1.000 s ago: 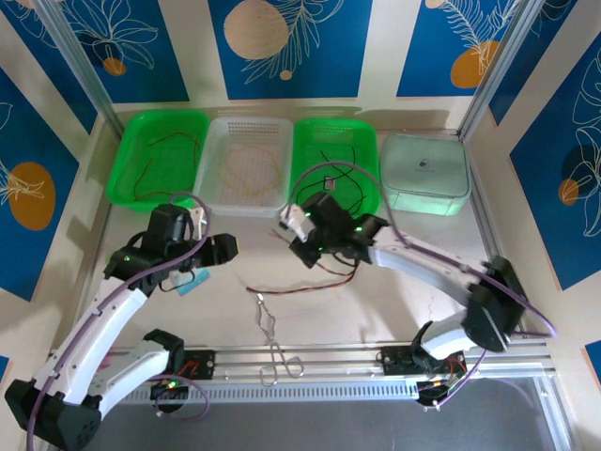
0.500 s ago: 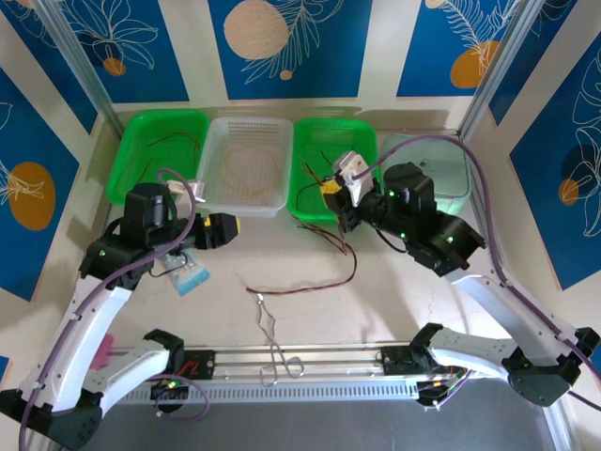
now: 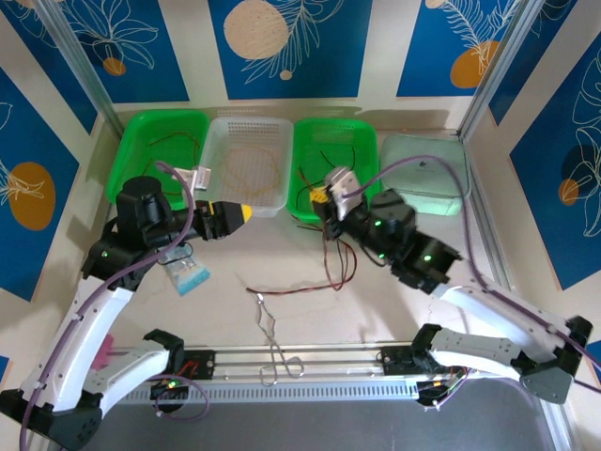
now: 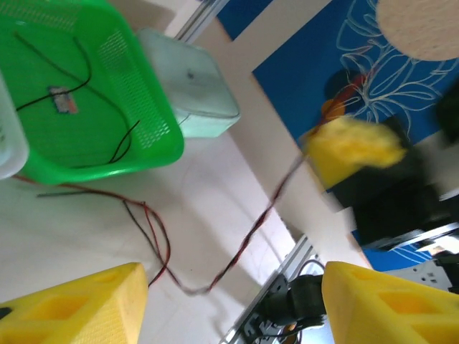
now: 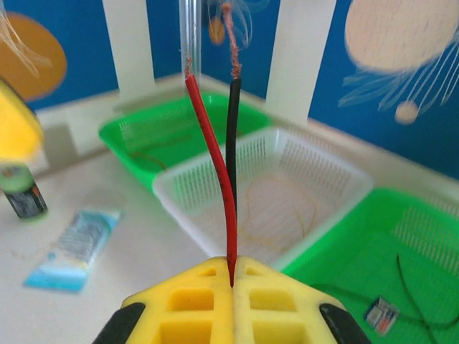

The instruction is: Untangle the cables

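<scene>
Cables [image 5: 231, 150], red and black, stand clamped in right hand [image 5: 231, 276]; left hand [image 4: 231, 290] spread, well aside.

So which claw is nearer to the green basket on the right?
Right. The right claw is at the green basket's front rim; the left claw is by the white basket.

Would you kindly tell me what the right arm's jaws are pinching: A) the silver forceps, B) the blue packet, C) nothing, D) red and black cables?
D: in the right wrist view, the red and black cables rise straight out from between the closed yellow jaws.
</scene>
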`<action>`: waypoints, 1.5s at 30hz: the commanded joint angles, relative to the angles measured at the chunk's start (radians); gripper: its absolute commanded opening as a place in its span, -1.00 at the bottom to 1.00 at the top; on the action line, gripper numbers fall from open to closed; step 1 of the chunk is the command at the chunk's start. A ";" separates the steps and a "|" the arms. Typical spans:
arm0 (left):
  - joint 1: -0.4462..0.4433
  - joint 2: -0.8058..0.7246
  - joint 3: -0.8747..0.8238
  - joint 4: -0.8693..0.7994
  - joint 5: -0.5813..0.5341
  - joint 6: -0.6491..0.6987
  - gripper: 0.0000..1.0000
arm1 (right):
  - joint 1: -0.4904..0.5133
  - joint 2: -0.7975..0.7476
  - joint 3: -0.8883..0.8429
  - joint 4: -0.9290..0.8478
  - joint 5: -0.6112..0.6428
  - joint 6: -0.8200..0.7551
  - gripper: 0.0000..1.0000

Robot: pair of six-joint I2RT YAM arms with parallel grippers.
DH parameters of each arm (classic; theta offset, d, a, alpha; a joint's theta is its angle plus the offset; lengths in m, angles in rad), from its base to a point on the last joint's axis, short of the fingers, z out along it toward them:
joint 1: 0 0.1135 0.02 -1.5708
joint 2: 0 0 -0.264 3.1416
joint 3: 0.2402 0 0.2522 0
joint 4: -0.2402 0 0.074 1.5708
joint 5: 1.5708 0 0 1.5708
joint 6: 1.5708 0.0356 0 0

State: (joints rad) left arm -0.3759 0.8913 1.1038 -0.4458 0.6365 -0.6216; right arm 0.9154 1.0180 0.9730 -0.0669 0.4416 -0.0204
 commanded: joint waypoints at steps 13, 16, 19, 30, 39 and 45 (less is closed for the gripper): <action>-0.089 0.133 -0.118 0.490 0.030 -0.235 0.12 | 0.097 0.074 -0.137 0.317 0.235 0.090 -1.00; -0.121 0.159 -0.127 0.536 0.014 -0.249 0.11 | 0.101 0.073 -0.140 0.315 0.235 0.102 -1.00; -0.144 0.190 -0.130 0.578 0.013 -0.265 0.09 | 0.107 0.071 -0.144 0.325 0.238 0.100 -1.00; -0.206 0.306 -0.119 0.722 0.020 -0.316 -0.08 | 0.104 0.065 -0.143 0.317 0.226 0.096 -1.00; -0.221 0.307 -0.136 0.719 -0.029 -0.314 -0.48 | 0.086 0.032 -0.149 0.297 0.221 0.081 -1.00; -0.222 0.296 -0.147 0.725 -0.063 -0.315 -0.30 | 0.082 0.017 -0.146 0.287 0.218 0.077 -1.00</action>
State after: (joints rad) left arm -0.5873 1.2076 0.9684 0.2443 0.6014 -0.9375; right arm 1.0008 1.0576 0.8162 0.2127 0.6514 0.0605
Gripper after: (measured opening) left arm 0.334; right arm 0.049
